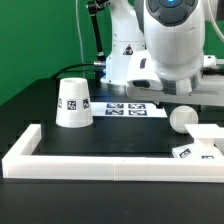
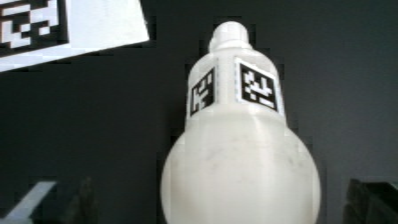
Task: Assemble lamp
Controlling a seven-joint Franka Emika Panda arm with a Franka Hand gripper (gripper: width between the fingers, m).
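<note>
Claw (image 2: 205, 198), jaws apart, over bulb (image 2: 240, 140)

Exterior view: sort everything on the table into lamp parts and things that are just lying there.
Lamp parts: shade, bulb, base.
Just there: marker board, white border.

Black table (image 1: 120, 135), shade (image 1: 73, 103) standing, marker board (image 1: 127, 108), bulb (image 1: 183, 118) apparently lying beside base (image 1: 200, 145), white border (image 1: 90, 163) along edge.
</note>
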